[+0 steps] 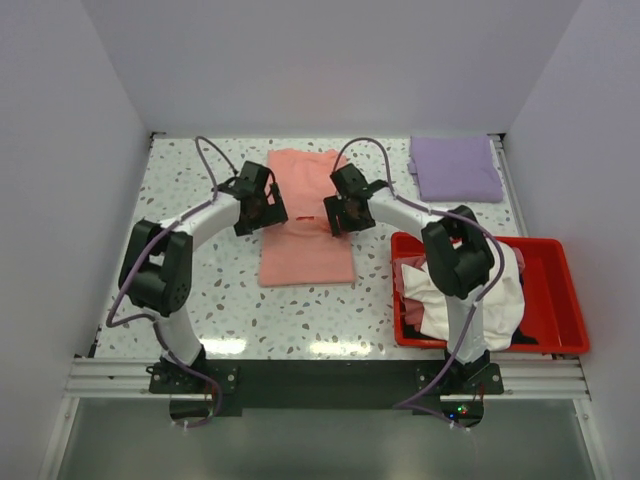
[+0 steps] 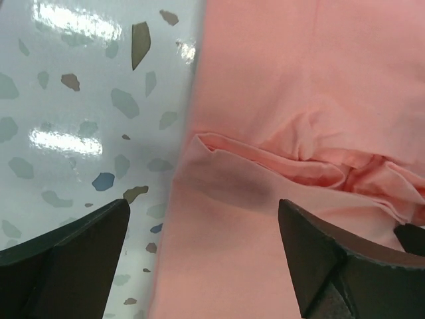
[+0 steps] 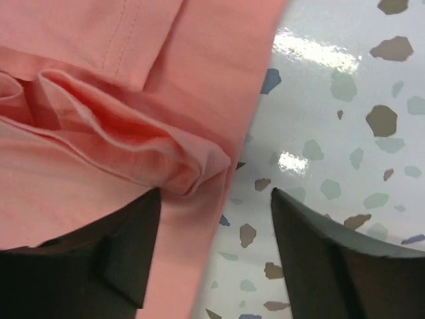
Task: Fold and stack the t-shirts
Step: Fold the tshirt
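A salmon-pink t-shirt point(image 1: 306, 225) lies flat and partly folded on the speckled table, with a bunched crease across its middle point(image 2: 312, 166) point(image 3: 133, 139). My left gripper point(image 1: 262, 212) point(image 2: 202, 229) is open and empty over the shirt's left edge, one finger over the table, the other over the cloth. My right gripper point(image 1: 336, 215) point(image 3: 216, 226) is open and empty over the shirt's right edge. A folded lavender t-shirt point(image 1: 455, 168) lies at the back right. Cream-white cloth point(image 1: 500, 290) and a bit of black cloth fill the bin.
A red plastic bin point(image 1: 560, 300) stands at the front right under the right arm. White walls close in the table point(image 1: 190, 290) on three sides. The speckled surface shows in both wrist views point(image 2: 80, 119) point(image 3: 345, 133).
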Robot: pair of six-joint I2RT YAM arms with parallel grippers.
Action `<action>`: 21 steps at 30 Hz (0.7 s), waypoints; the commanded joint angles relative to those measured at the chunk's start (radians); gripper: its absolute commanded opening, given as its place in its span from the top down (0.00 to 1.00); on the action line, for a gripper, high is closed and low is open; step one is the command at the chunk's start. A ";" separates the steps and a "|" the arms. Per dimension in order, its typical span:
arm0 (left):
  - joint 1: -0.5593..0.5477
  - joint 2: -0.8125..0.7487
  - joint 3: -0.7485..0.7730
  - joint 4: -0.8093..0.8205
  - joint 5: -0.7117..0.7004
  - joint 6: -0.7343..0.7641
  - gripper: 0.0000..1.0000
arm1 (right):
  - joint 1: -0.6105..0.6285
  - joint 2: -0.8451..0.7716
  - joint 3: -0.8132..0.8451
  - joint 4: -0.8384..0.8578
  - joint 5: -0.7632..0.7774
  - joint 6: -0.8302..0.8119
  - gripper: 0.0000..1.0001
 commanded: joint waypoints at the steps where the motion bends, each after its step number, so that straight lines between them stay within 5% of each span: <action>1: 0.009 -0.124 0.024 0.024 -0.001 0.008 0.00 | -0.003 -0.112 0.023 -0.028 0.052 0.019 0.26; 3: 0.009 -0.176 -0.010 0.027 0.005 -0.003 0.00 | -0.003 -0.163 -0.010 -0.022 0.034 0.019 0.01; 12: 0.008 -0.415 -0.294 0.101 0.119 -0.069 0.00 | 0.000 -0.275 -0.192 0.171 -0.376 0.053 0.01; 21: 0.006 -0.641 -0.525 0.034 0.111 -0.093 0.00 | 0.011 -0.080 -0.051 0.201 -0.390 0.051 0.01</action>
